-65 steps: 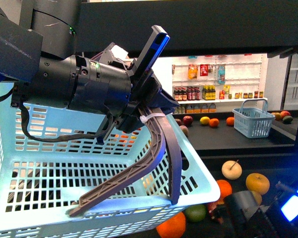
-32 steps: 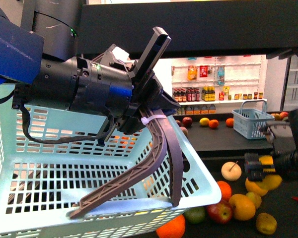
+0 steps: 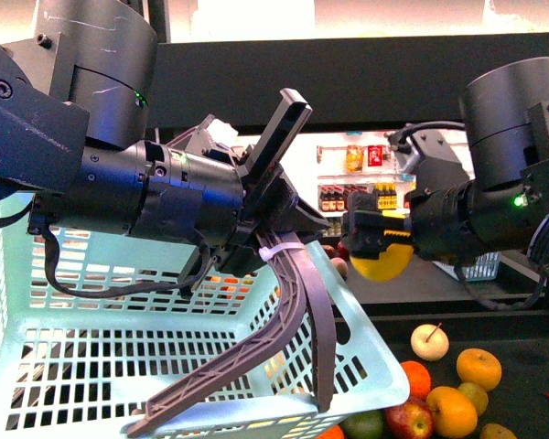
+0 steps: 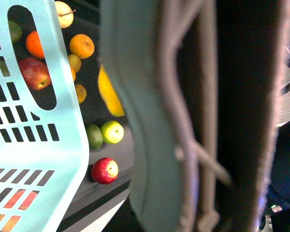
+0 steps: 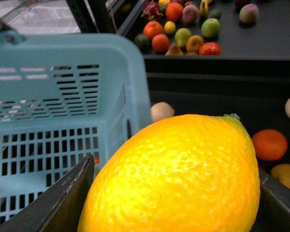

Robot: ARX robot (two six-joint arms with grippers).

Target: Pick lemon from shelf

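Note:
My right gripper (image 3: 377, 240) is shut on the bright-yellow lemon (image 3: 382, 262). It holds the fruit in the air above the black shelf (image 3: 522, 329), just right of the basket's near corner. In the right wrist view the lemon (image 5: 179, 174) fills the space between the two dark fingers (image 5: 63, 203). My left gripper (image 3: 265, 233) is shut on the grey basket handle (image 3: 297, 302) of the pale blue basket (image 3: 165, 366), which hangs at the left. The left wrist view shows that handle (image 4: 183, 121) very close and blurred, beside the basket wall (image 4: 34, 145).
On the shelf tray below the lemon lie a cream apple (image 3: 429, 341), oranges (image 3: 479, 368) and a red apple (image 3: 405, 421). More fruit sits on a farther tier (image 5: 183, 36). White store shelves of bottles (image 3: 366, 174) stand far behind.
My right arm has risen from low at the right, by the fruit on the tray, to beside the basket's right rim, carrying the lemon. The left arm and basket have barely moved.

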